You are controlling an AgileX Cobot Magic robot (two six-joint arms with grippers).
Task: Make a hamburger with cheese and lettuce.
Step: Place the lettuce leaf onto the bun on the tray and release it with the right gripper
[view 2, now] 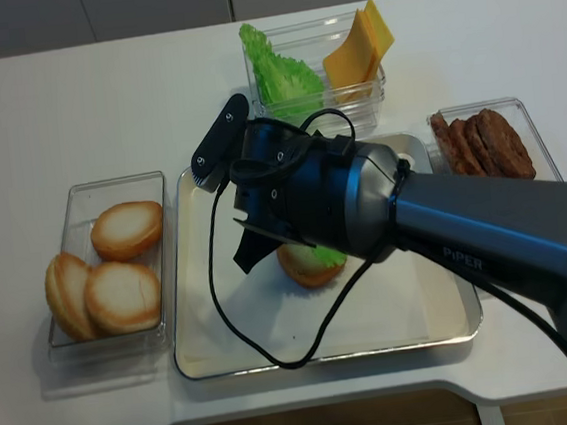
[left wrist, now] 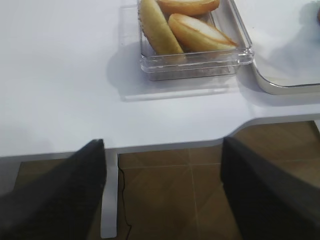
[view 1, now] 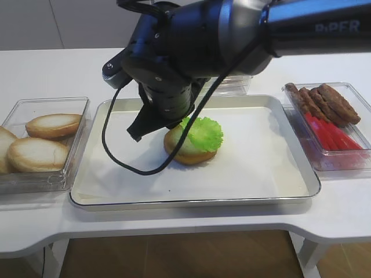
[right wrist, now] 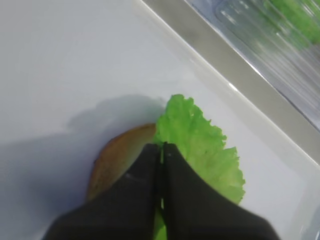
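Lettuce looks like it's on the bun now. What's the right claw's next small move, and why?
Probably open the right claw and lift straight up. Its jaws are shut, with the tips at the lettuce, which already lies on the bun half in the tray, hanging off one side. The cheese waits in the far container, so that likely comes next.

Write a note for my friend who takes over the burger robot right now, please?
Right gripper: fingers shut, at the lettuce; whether it pinches the leaf is unclear.
Left gripper: open, off the table's front edge, holding nothing.
Hamburger bun half sits on the tray, lettuce on top.
Cheese slices stand in the back container with spare leaves.
Done: bun and lettuce placed.
Left: add cheese.
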